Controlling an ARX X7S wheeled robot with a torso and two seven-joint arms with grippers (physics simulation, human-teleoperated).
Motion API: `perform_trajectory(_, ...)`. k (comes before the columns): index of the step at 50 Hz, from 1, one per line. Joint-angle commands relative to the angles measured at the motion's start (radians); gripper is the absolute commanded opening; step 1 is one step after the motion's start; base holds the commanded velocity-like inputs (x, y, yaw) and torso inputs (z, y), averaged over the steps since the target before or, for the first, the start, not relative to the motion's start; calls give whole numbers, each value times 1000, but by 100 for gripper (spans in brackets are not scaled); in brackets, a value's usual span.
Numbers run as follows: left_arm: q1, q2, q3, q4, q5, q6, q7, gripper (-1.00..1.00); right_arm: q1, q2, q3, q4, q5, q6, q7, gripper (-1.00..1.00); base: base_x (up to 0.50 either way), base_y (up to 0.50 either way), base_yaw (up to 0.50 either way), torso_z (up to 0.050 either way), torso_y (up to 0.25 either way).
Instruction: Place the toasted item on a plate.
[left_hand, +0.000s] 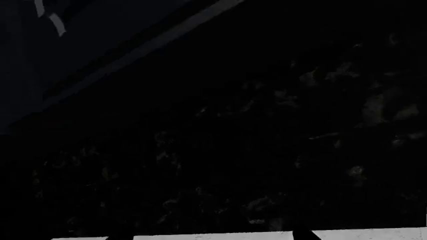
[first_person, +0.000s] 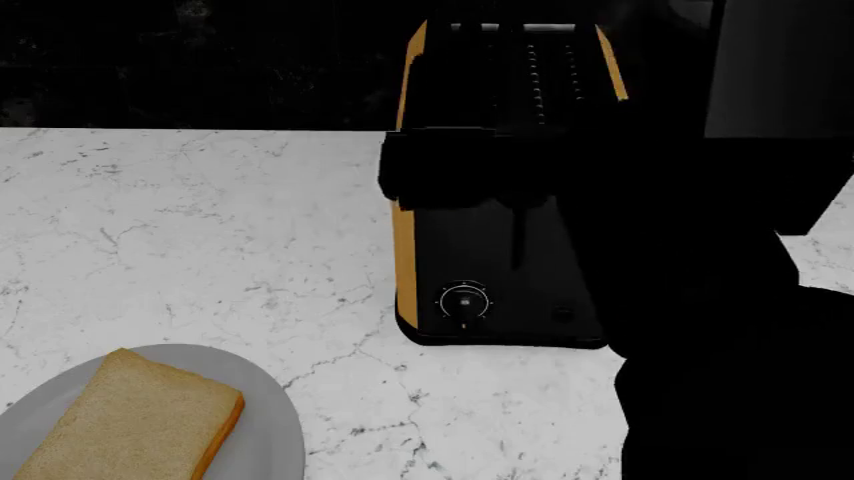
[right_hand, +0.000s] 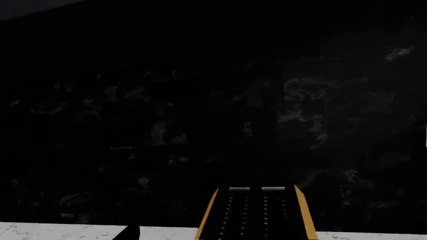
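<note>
On the plate (first_person: 274, 440) lies the toasted item (first_person: 134, 420), beside the toaster (first_person: 501, 200).

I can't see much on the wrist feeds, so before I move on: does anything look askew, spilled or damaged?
Nothing stands out. The bread slice lies flat on the plate, no crumbs or spill on the marble counter, and the toaster stands upright. Both wrist views are mostly dark, so neither gripper can be checked.

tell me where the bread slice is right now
In the head view the bread slice lies flat on the grey plate at the lower left, on the marble counter, left of and nearer than the black toaster.
</note>
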Motion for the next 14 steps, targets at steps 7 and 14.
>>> perform_trajectory(7, -161, 159, -1117, 0, -505, -820, -38, 100, 16, 71, 43, 34, -8, -4, -18, 100, 0, 0, 0, 0, 0)
perform_trajectory(14, -137, 96, -1274, 0, -1443, -938, -260, 100, 24, 88, 54, 30, 3, -3, -15, 100, 0, 0, 0, 0, 0)
